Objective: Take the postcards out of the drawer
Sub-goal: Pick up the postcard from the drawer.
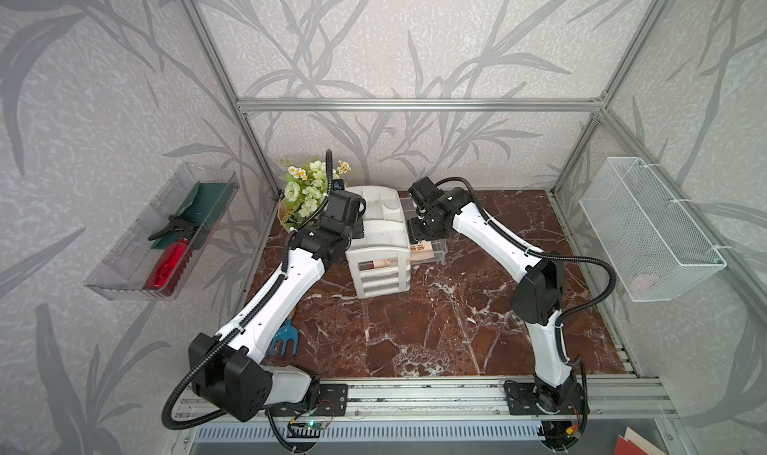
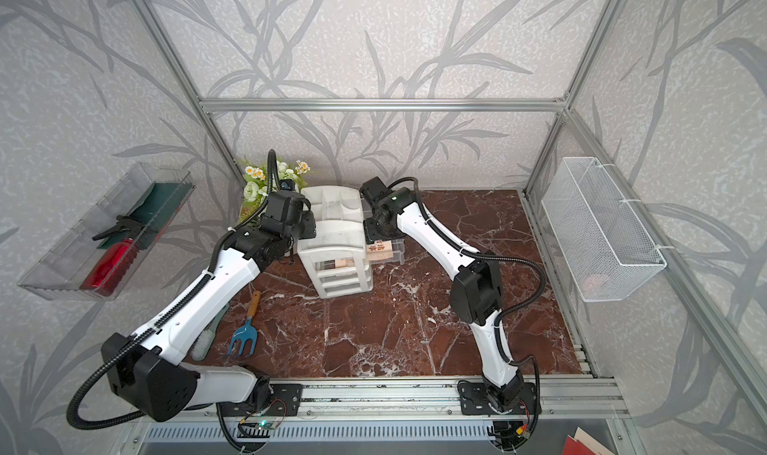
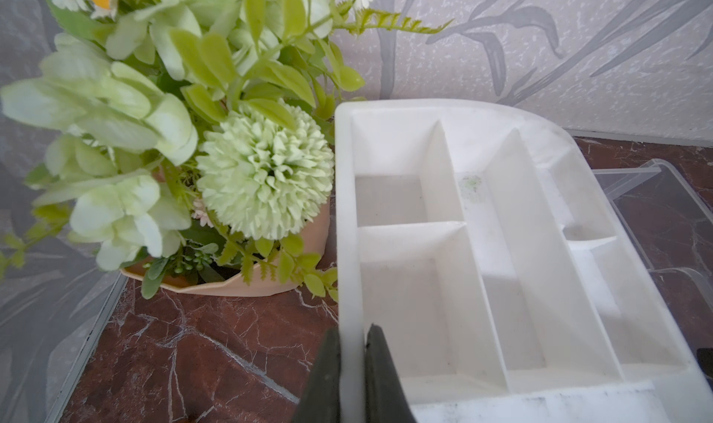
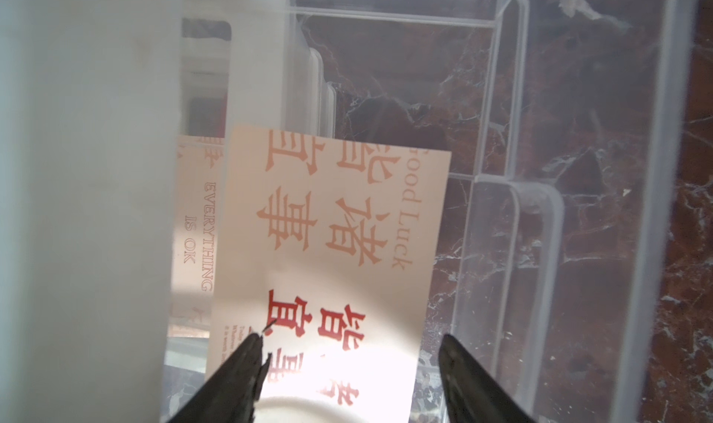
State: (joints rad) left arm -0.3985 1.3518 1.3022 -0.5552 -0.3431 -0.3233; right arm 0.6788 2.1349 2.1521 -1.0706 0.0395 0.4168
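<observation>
Postcards, beige, in drawer pulled out beside organiser: left fingers clamp organiser's rim, apparently steadying it; right fingers spread above them, apparently ready to pinch.

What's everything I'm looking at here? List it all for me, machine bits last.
organiser: one, white, back middle of table
drawer: one, see-through, pulled out of organiser
postcards: two seen, beige, red characters, in drawer
flowers: one bunch, green-white, beside organiser
clear tray: one, on a side wall; holds red bottle, dark green sheet, black tool
wire basket: one, white, opposite side wall
hand fork: one, blue, table's front
left gripper: one, black, shut on organiser's rim
right gripper: one, black, open over postcards
</observation>
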